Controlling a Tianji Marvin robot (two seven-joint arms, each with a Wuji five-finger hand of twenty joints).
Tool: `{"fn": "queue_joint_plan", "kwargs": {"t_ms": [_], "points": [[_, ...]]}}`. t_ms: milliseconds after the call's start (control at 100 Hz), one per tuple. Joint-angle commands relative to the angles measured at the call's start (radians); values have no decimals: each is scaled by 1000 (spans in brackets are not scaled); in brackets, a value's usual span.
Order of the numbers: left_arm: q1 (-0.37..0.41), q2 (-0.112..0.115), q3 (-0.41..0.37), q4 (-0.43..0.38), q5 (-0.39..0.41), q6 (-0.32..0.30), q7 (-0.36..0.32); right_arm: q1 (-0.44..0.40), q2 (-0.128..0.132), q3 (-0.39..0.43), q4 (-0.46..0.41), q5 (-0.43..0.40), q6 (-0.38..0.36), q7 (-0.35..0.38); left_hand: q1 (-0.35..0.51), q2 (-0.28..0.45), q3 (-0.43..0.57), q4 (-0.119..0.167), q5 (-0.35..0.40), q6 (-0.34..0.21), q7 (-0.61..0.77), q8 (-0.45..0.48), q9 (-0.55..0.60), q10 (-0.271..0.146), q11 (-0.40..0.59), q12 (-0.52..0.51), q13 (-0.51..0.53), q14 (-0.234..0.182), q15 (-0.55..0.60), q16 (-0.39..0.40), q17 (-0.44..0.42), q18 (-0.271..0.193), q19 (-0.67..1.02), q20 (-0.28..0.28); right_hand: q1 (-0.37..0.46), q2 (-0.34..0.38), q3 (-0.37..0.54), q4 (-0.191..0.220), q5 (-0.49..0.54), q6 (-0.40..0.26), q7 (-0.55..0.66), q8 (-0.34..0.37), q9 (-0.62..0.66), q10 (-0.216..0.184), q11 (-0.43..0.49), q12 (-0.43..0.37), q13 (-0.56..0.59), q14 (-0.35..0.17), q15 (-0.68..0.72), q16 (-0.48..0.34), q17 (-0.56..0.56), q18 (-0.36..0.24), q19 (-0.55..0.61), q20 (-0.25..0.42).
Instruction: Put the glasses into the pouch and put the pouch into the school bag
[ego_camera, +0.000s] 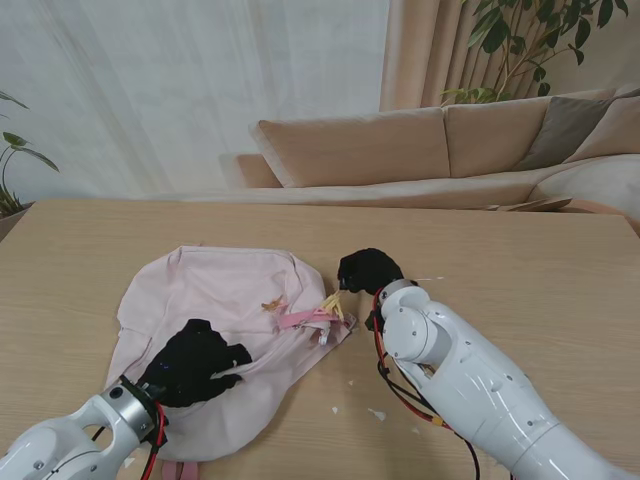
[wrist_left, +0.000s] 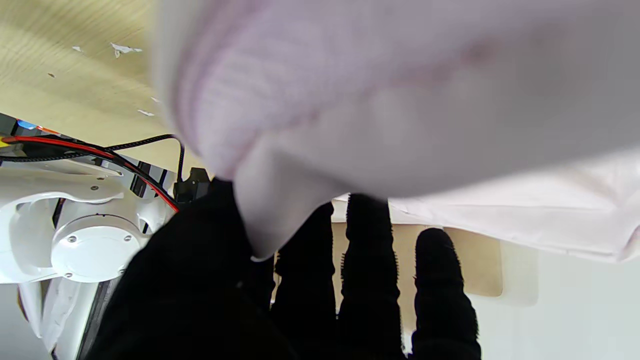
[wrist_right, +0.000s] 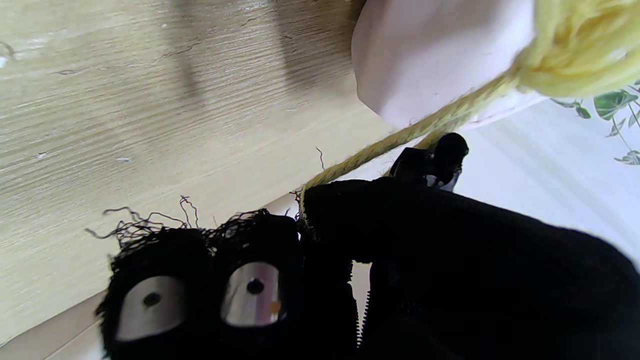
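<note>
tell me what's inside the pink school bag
Nothing inside shows. The pale pink fabric school bag lies flat on the wooden table, its cloth covering any contents. The left hand grips its fabric; the right hand holds a yellow cord.

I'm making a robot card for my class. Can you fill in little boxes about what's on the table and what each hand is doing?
table: light wood
bag: pink school bag, lying flat on the table
left hand: on the bag's near part, pinching a fold of its pink cloth
right hand: at the bag's right edge, closed on a yellow cord
cord end: yellow tassel beside pink ribbons
glasses: not visible
pouch: not visible
behind the table: beige sofa
</note>
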Motion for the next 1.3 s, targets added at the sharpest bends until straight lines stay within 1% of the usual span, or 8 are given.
{"fn": "queue_joint_plan", "kwargs": {"t_ms": [0, 60, 100, 230, 430, 830, 1040, 1290], "points": [[1, 0, 13, -8, -20, 27, -49, -6, 8, 17, -4, 1, 7, 3, 121, 49, -13, 33, 49, -149, 119, -60, -7, -39, -133, -21, -32, -10, -41, -48, -29, -3, -23, -21, 95, 174, 43, -98, -36, 0, -33, -59, 391, -31, 172, -47, 4, 40, -76, -54, -54, 20, 203, 41], [-8, 3, 23, -10, -43, 44, -90, -22, 17, 27, -36, 0, 9, 25, 69, 37, -41, 46, -79, -82, 24, -242, -99, -38, -299, -64, -95, -12, -128, -94, -50, -4, -83, -28, 76, -14, 104, -352, -128, 17, -148, -172, 297, -14, 46, -181, -92, 116, -243, -135, -146, 60, 113, 83], [-15, 6, 28, -12, -53, 54, -117, -35, 30, 37, -66, -13, 9, 62, -57, 28, 26, 49, -147, -24, -65, -327, -248, -31, -216, -209, -143, -15, -182, -119, -60, -5, -127, -19, -61, -64, 96, -397, -265, 16, -205, -359, 218, 7, -52, -281, -160, 143, -375, -167, -202, 54, 69, 105], [-33, 10, 35, -11, -80, 73, -156, -83, 61, 74, -151, -48, -2, 135, -392, 60, 139, 98, -320, 53, -269, -438, -504, -8, -249, -491, -280, -18, -344, -195, -89, -5, -268, -30, -374, 213, -276, -264, -488, 165, -452, -543, -7, 54, -247, -601, -314, 203, -720, -286, -345, 81, -69, 168], [-45, 8, 15, -26, -144, 73, -169, -141, 78, 122, -250, -98, 8, 163, -506, 104, -53, 86, -400, 63, -367, -494, -608, -3, -344, -572, -355, -12, -494, -254, -77, -2, -495, -15, -505, 262, -563, -399, -638, 214, -622, -649, -180, 110, -409, -802, -439, 229, -933, -359, -475, 134, -240, 171], [-137, -25, 14, 33, -252, 190, -26, -277, 73, 189, -402, -120, -83, 76, -418, 195, -199, 114, -403, 27, -411, -511, -648, -10, -388, -597, -407, -9, -595, -277, -105, -33, -559, 30, -382, 397, -682, -359, -730, 141, -622, -692, -381, 80, -491, -859, -755, 158, -1197, -498, -881, 110, -675, -33], [-147, -52, 9, 120, -432, 165, 70, -373, 64, 187, -454, -134, -167, -14, -411, 200, -259, 115, -464, -39, -472, -567, -777, -55, -474, -693, -550, -65, -683, -405, -128, -93, -723, -301, -376, 353, -594, -370, -743, 102, -661, -734, -433, 49, -555, -888, -840, 112, -1322, -588, -990, 84, -934, -251], [-86, -89, 10, 177, -585, 45, 206, -449, 48, 153, -450, -89, -250, -97, -408, 194, -253, 112, -488, -72, -489, -598, -843, -97, -590, -731, -556, -119, -731, -635, -117, -138, -758, -540, -325, 378, -551, -337, -865, 68, -718, -817, -582, -29, -614, -916, -1006, 24, -1394, -673, -1120, -53, -1085, -461]]}}
